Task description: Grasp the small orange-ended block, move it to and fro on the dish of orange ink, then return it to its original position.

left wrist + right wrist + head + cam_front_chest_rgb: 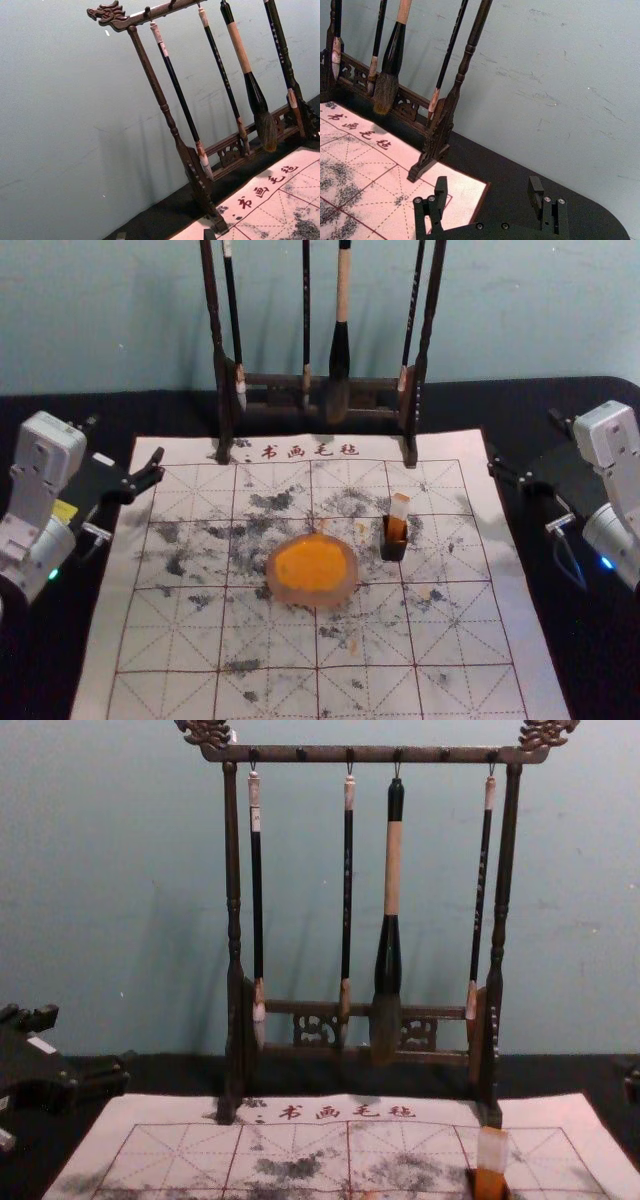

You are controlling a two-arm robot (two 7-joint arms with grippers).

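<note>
Head view: our block (pixel 399 512) stands in a little black holder (pixel 393 549), just right of the dish (pixel 312 599). Looks light and stiff to us, possibly slick, so we'd pinch the pale upper end squarely, gently, above the orange. Right tool (pixel 488 187), well right of the dish, is spread wide; left tool (pixel 165 234), idle over on the dish's left, is wide too.

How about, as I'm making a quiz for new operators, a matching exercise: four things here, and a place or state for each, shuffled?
Things:
1. Orange-ended block
2. Dish
3. Thickest brush
4. Right claw

Places or states:
A. Holding orange ink
B. Open
C. Standing in a black holder
D. Hanging from the rack

Pairs: 1-C, 2-A, 3-D, 4-B
</note>
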